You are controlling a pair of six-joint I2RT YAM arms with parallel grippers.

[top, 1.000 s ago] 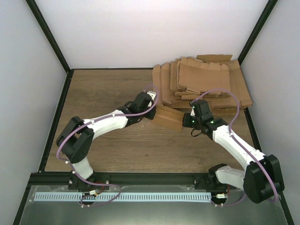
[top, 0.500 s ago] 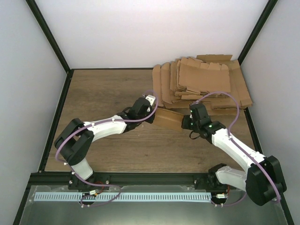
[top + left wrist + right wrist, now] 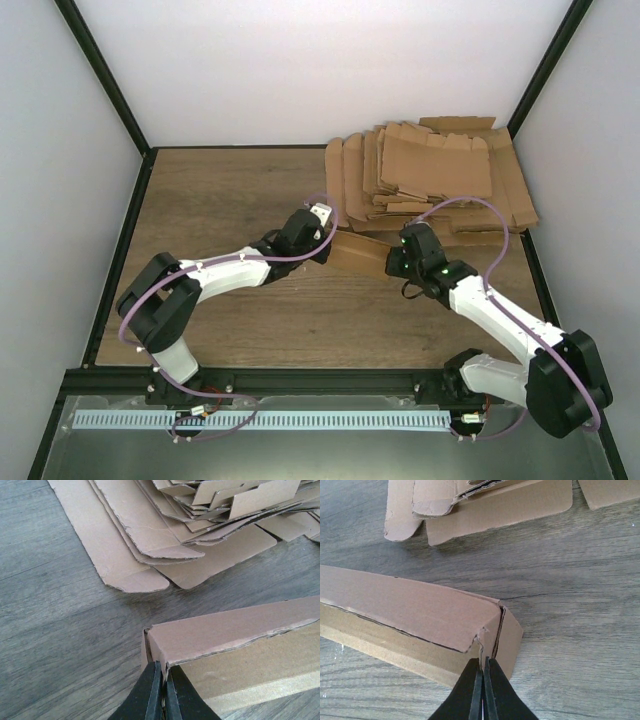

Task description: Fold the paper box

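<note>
I hold the box (image 3: 358, 252) at both ends: left gripper (image 3: 165, 669) pinched on one end, right gripper (image 3: 482, 662) on the other. The pile (image 3: 430, 180) lies just behind the box.

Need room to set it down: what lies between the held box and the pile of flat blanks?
Only bare wooden table separates the paper box from the pile; both wrist views show it.

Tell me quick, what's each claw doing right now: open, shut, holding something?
The left gripper is shut, pinching one end of the paper box.
The right gripper is shut, pinching the other end of the paper box.
</note>
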